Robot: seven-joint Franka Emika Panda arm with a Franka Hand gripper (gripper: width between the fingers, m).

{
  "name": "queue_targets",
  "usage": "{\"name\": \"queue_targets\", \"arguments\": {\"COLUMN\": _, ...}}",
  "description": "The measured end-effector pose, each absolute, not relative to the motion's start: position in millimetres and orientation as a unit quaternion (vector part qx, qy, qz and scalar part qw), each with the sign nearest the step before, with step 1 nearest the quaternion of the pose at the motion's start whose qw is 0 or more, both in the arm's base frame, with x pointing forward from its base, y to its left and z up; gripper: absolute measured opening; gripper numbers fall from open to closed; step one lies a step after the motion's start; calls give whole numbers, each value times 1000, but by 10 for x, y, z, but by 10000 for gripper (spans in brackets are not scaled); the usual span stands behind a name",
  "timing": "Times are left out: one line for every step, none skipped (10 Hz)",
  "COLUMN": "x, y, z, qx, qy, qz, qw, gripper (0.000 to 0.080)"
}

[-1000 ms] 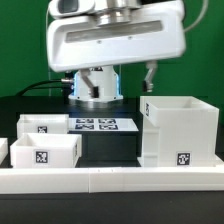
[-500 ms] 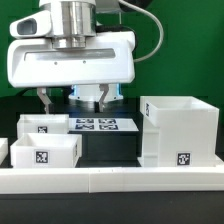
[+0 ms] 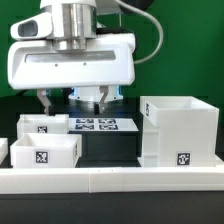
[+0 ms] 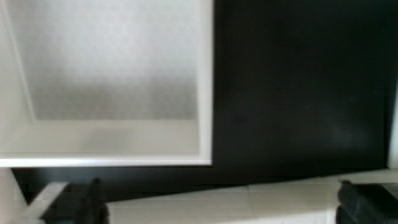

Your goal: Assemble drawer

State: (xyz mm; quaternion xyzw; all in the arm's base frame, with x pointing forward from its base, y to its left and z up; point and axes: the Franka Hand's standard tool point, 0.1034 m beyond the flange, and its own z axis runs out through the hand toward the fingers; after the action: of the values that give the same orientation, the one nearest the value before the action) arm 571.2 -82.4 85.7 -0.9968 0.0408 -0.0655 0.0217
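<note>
The drawer's large white box-like housing (image 3: 180, 130) stands on the black table at the exterior view's right, with a square tag low on its front. Two small white open-top trays sit at the left, one in front (image 3: 42, 152) and one behind it (image 3: 42, 123), each with a tag. My gripper (image 3: 74, 100) hangs above the front rim, in front of the trays, its fingers spread wide and empty. In the wrist view the gripper (image 4: 226, 205) is open, with dark fingertips (image 4: 80, 200) at the sides. A white open-top tray (image 4: 107, 80) lies below it.
The marker board (image 3: 105, 125) lies flat on the table between the trays and the housing. The white table rim (image 3: 110, 180) runs along the front, and also shows in the wrist view (image 4: 231, 195). A white edge (image 3: 3, 150) shows at the far left.
The gripper swung from upper centre-right to the exterior view's left and came lower within the first half second. It has kept edging lower since. The drawer parts have not moved.
</note>
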Motion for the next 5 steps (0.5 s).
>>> {"name": "queue_targets", "arguments": {"x": 5650, "y": -852, "z": 744, "qx": -997, "qy": 41, "qz": -65, "qw": 15, "gripper": 649}}
{"name": "queue_targets", "arguments": {"x": 5609, "y": -858, "z": 667, "qx": -997, "qy": 41, "qz": -62, "qw": 13, "gripper": 649}}
{"name": "queue_targets", "arguments": {"x": 5599, "y": -872, "z": 596, "qx": -997, "qy": 41, "qz": -66, "qw": 7, "gripper": 649}}
{"name": "queue_targets", "arguments": {"x": 5590, "y": -867, "z": 520, "qx": -997, "qy": 40, "qz": -67, "qw": 3, "gripper": 649}}
{"name": "queue_targets", "arguments": {"x": 5571, "y": -850, "z": 440, "qx": -997, "qy": 37, "qz": -64, "qw": 1, "gripper": 649}}
